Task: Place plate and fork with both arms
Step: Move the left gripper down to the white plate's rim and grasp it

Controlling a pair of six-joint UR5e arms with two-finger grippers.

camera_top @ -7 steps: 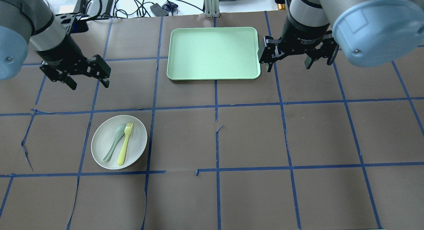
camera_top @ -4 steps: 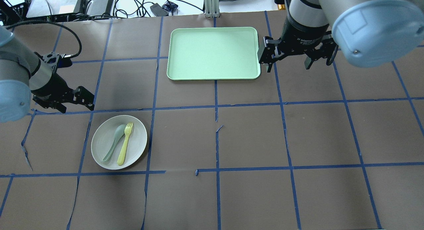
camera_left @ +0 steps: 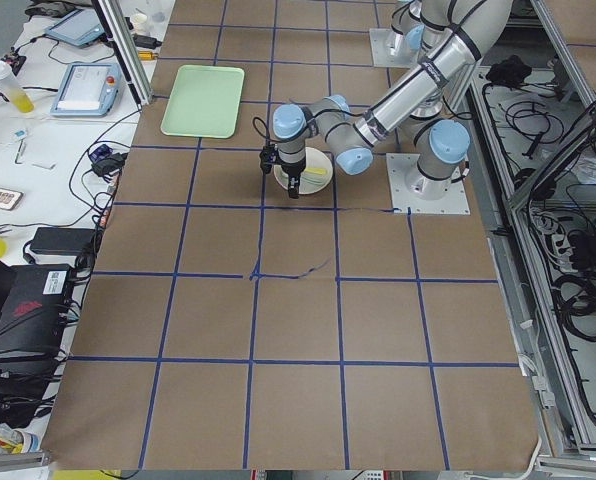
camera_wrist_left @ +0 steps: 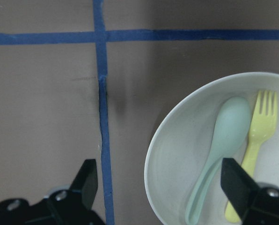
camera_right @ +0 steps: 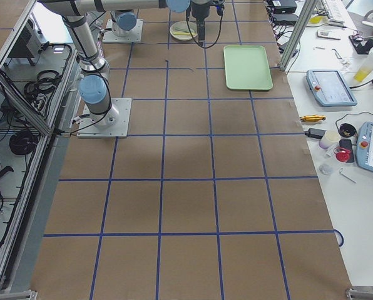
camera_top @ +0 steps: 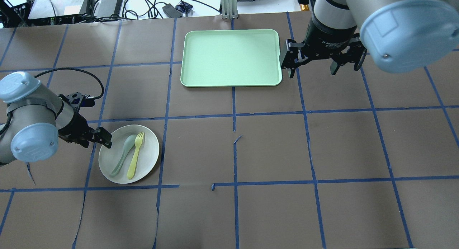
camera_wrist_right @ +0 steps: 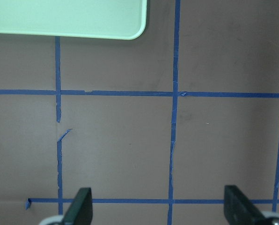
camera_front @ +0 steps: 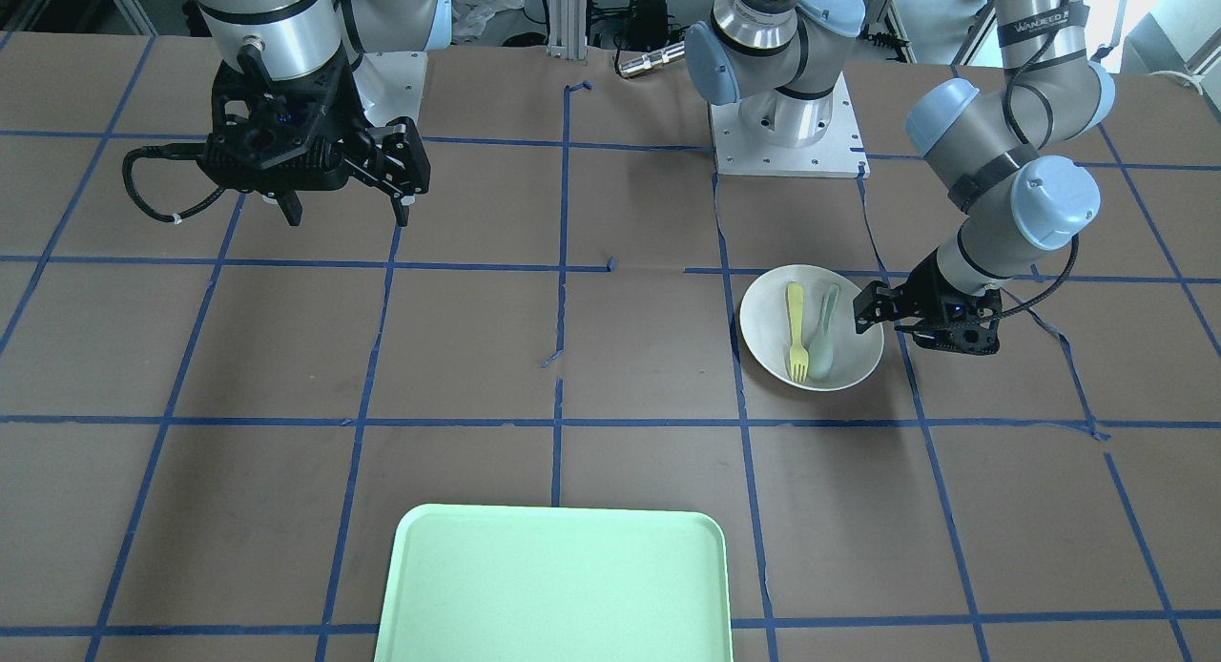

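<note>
Left pincer (camera_top: pixel 96 141) low at the plate (camera_top: pixel 148 163), fingers apart and straddling near rim: one finger over plate's inside, other outside over bench (camera_top: pixel 272 152)

Plate holds fork (camera_top: pixel 135 155) and spoon (camera_top: pixel 123 154) side by side; spoon nearer pincer, fork just beyond it, long axis roughly square to line between fingers

Right pincer (camera_top: pixel 312 70) likewise spread, holding nothing, well apart from plate, high above bench

Left arm far nearer; likely rim grasp next

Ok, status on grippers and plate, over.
Left gripper open, at plate rim. Right gripper open, high above bench. Fork on plate, spoon alongside it.
</note>
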